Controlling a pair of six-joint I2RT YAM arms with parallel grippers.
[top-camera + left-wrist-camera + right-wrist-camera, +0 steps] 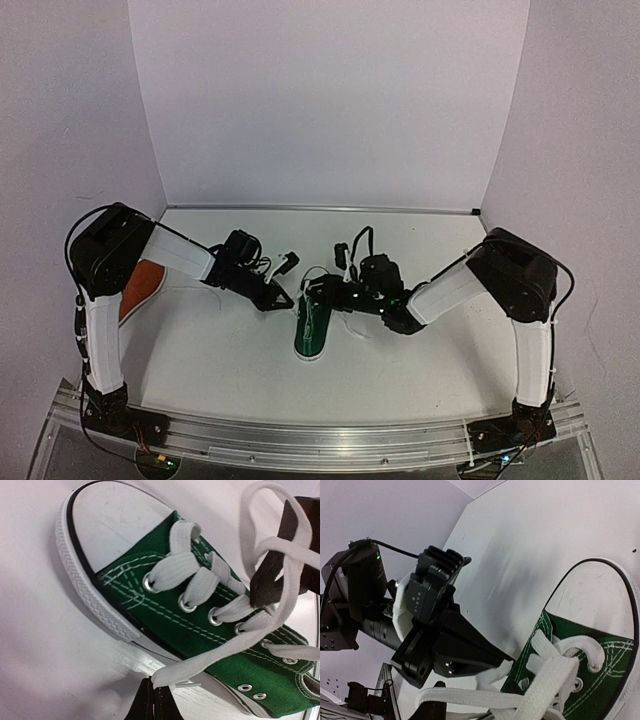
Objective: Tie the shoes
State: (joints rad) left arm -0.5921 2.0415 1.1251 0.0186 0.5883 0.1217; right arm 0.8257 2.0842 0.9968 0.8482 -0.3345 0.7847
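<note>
The dark green shoe (312, 328) lies between both arms, its white toe cap toward the back wall. The orange-red shoe (143, 283) lies at the left, mostly hidden behind the left arm. My left gripper (289, 298) (153, 690) sits just left of the green shoe (200, 630) and is shut on the end of one white lace (225, 650). My right gripper (337, 289) (475, 706) is over the shoe's lacing with its fingers (431, 705) apart. A lace strand (485, 697) lies across them, and loops hang round one finger (272, 565).
White walls close the table at the back and on both sides. An aluminium rail (330, 440) with both arm bases runs along the near edge. The left arm's elbow (110, 250) stands over the orange-red shoe.
</note>
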